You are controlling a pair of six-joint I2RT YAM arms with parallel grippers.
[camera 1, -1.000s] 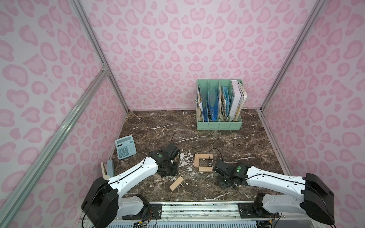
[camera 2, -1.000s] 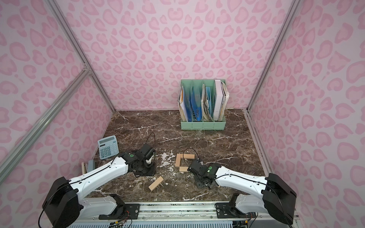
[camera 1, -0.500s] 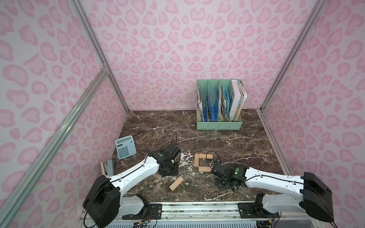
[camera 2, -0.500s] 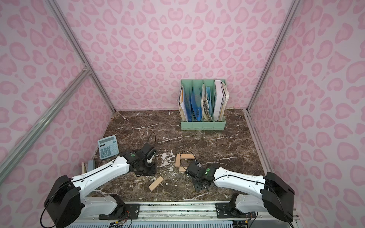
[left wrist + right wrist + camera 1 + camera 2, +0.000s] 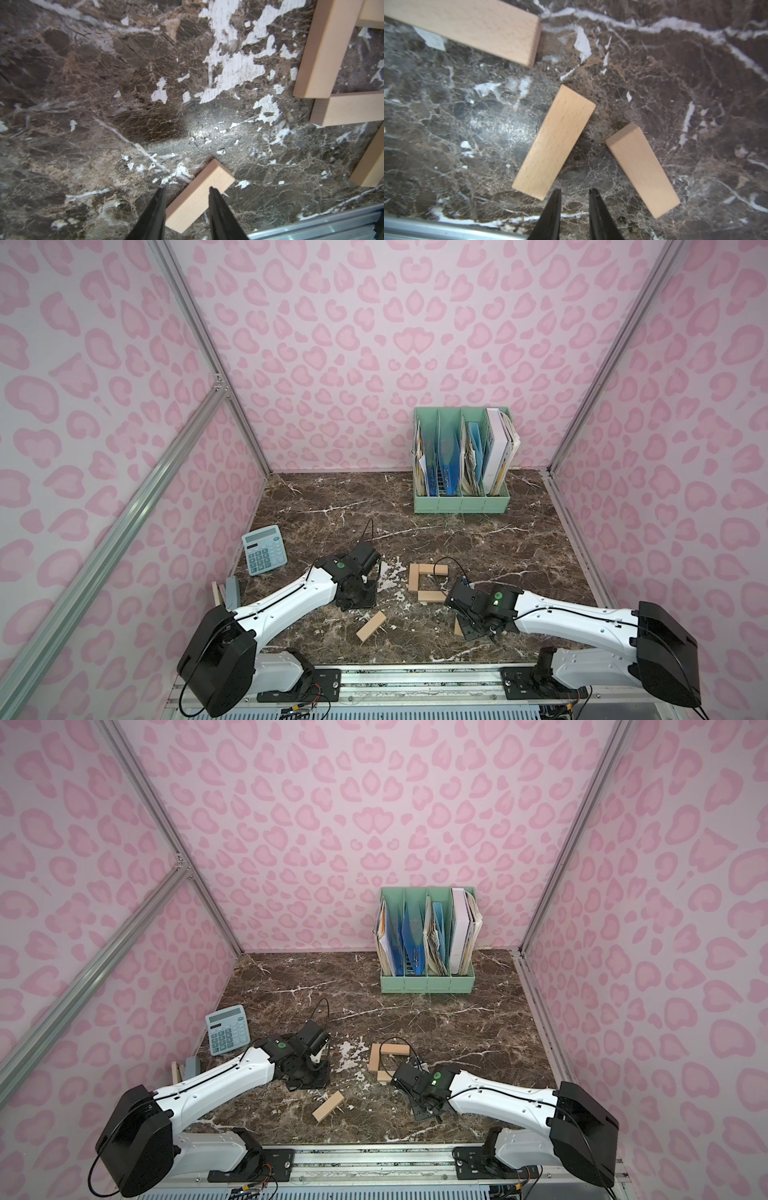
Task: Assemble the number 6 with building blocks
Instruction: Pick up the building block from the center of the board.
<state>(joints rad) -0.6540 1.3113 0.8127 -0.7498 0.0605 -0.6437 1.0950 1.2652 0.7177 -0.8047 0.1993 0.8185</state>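
I have both arms stretched low and forward over the table [image 5: 457,539]. My left gripper [image 5: 186,190] has its fingers apart and empty, with a loose block [image 5: 199,197] lying slantwise just beyond its tips. My right gripper [image 5: 574,192] is slightly apart and empty, near two blocks [image 5: 554,143] slanting towards each other at their far ends. Ahead of it, three blocks [image 5: 413,578] form a square open towards my right. Far ahead, a rack [image 5: 461,504] holds folders [image 5: 449,460].
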